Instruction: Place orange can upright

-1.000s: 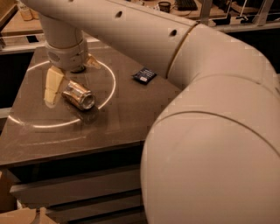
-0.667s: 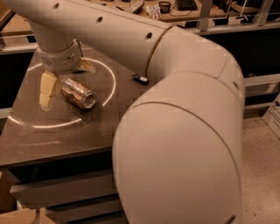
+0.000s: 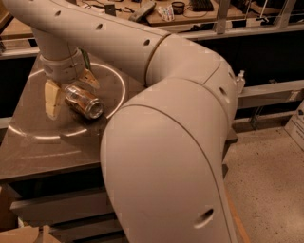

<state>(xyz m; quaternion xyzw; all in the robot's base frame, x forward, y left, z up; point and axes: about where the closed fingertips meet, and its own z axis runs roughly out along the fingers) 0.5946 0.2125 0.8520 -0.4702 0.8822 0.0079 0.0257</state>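
- Reaches in from the lower right with a bulky cream arm (image 3: 166, 142), which fills most of the view and hides the near right part of the counter (image 3: 42, 152).
- Bends at a big rounded joint in the middle, then runs up and leftward as a long tube dotted with small dark holes.
- Ends in a ribbed wrist (image 3: 61, 66) pointing down over the far left part of the counter.
- Hangs the gripper (image 3: 72, 98) just below that wrist, low over the counter top.
- Keeps the fingers spread: one pale, flat finger (image 3: 51, 97) on the left of the view, a shorter-looking one (image 3: 89, 78) up and to the right.
- Straddles the can (image 3: 84, 100), with its far end tucked between the two fingers.
- Cannot tell whether either finger actually touches the can.
- Shows the can on its side on the counter, not upright, orange-copper and shiny.
- Turns the can's silver end toward the lower right, toward the arm's big joint.
- Sets the can inside a bright ring of light (image 3: 122, 90) thrown on the dark brown counter top.
- Adds a second, wider arc of light (image 3: 42, 137) across the counter, nearer the front edge.
- Leaves bare counter surface in front of the can and to its left.
- Shows speckled pale floor (image 3: 270, 180) at the right, beyond the arm.
- Places a cluttered desk (image 3: 204, 14) along the top edge, well behind the counter.
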